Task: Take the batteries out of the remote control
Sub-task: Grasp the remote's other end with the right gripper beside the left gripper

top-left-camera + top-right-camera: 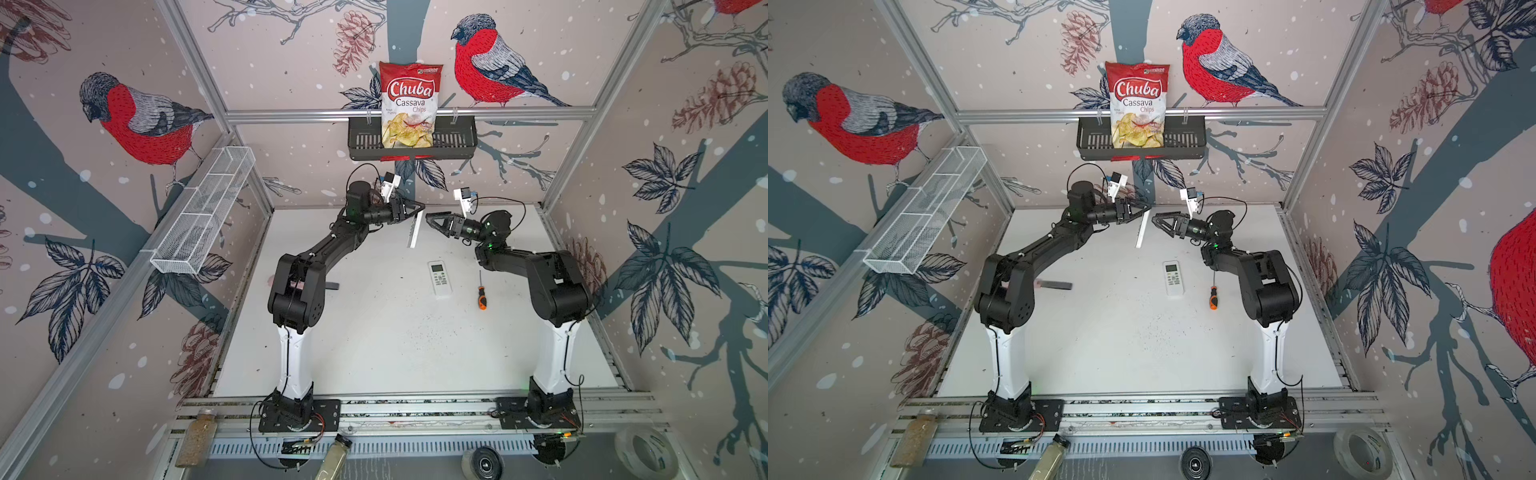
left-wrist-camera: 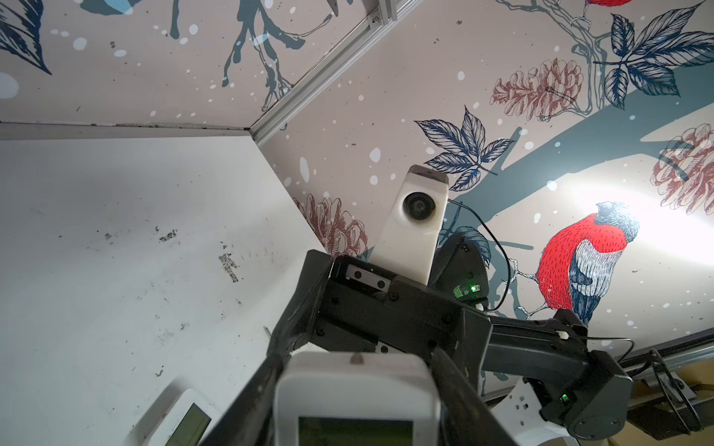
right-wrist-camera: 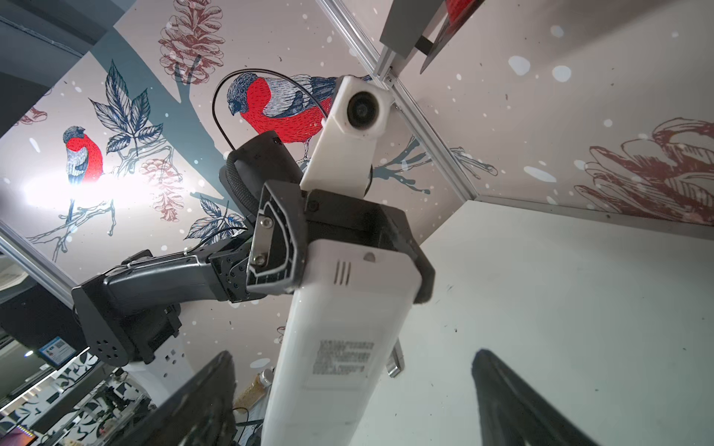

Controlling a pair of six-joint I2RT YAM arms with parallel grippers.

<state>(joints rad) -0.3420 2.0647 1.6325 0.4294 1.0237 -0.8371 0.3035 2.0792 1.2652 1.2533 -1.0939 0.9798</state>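
My left gripper (image 1: 419, 208) (image 1: 1144, 206) is shut on the top end of a white remote control (image 1: 415, 230) (image 1: 1142, 230), which hangs tilted in the air over the back of the table. The left wrist view shows the remote control's display end (image 2: 355, 390) clamped between both fingers. My right gripper (image 1: 430, 219) (image 1: 1156, 218) stands open just to the right of it. In the right wrist view the remote control's labelled back (image 3: 340, 347) lies between the wide-apart fingers (image 3: 208, 390) without touching them. The batteries are hidden.
A second white remote (image 1: 439, 279) (image 1: 1174, 278) lies display-up mid-table, with an orange-and-black screwdriver (image 1: 481, 293) (image 1: 1213, 299) to its right. A small grey flat bar (image 1: 1054, 285) lies beside the left arm. A black basket (image 1: 361, 141) holding a chips bag hangs on the back wall.
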